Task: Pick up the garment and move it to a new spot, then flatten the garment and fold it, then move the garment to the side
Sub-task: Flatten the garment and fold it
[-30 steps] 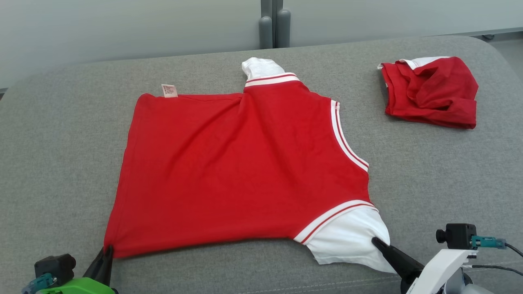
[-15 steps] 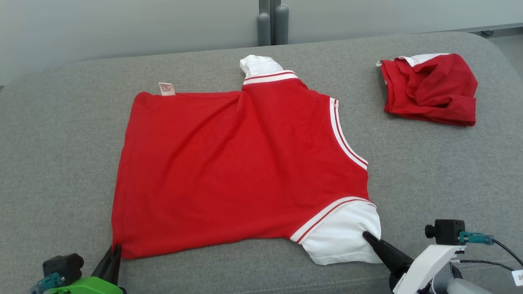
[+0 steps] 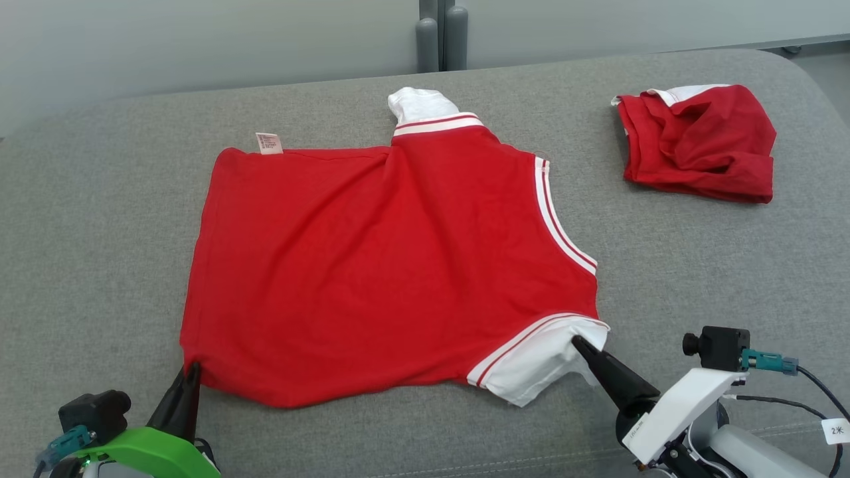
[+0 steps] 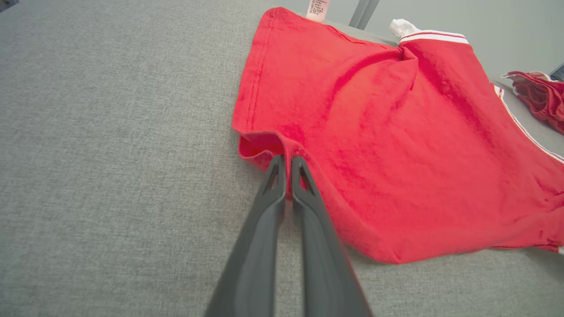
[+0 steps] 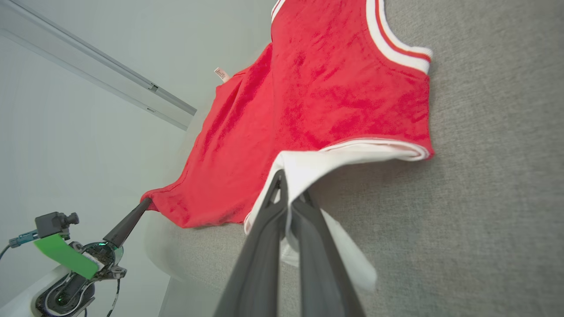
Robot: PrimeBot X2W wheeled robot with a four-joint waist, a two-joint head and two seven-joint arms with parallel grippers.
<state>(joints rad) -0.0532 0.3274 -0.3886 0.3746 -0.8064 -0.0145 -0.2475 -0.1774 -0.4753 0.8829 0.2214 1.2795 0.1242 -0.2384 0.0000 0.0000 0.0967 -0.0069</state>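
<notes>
Head view: garment pinned at two near corners

Item: red garment (image 3: pixel 392 265) with white striped trim, spread mostly flat across the grey cushion (image 3: pixel 99 232).
Left gripper (image 3: pixel 192 368): fingers pressed together on the near-left hem corner, with the cloth running away from the tips.
Right gripper (image 3: pixel 576 342): clamped on the white sleeve (image 3: pixel 531 368) at the near right, the fabric draping over its fingers.
Also present: crumpled red cloth (image 3: pixel 697 146), far right, well apart.
</notes>
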